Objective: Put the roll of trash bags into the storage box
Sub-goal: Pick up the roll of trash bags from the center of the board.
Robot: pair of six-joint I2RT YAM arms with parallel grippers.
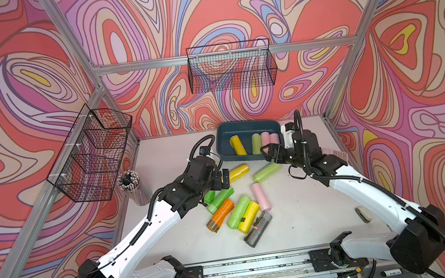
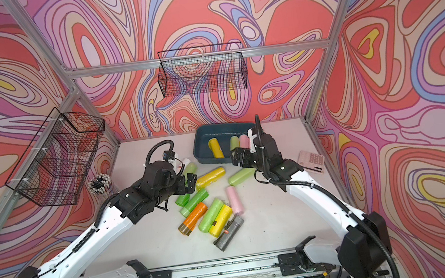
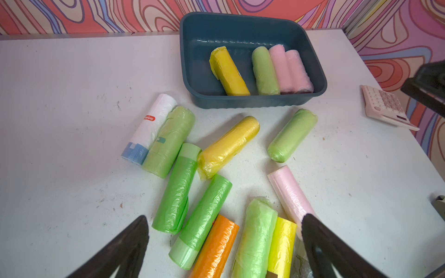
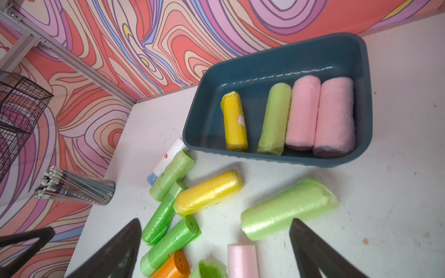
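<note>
One white roll, label hardly legible

box at back of desk, right of centre. four rolls lie in it side by side: three touching at its right end, one apart to the left. loose rolls scattered on desk in front of box. pencil cup at left edge, calculator at right edge. back basket on rear wall above box, side basket on left wall.
</note>
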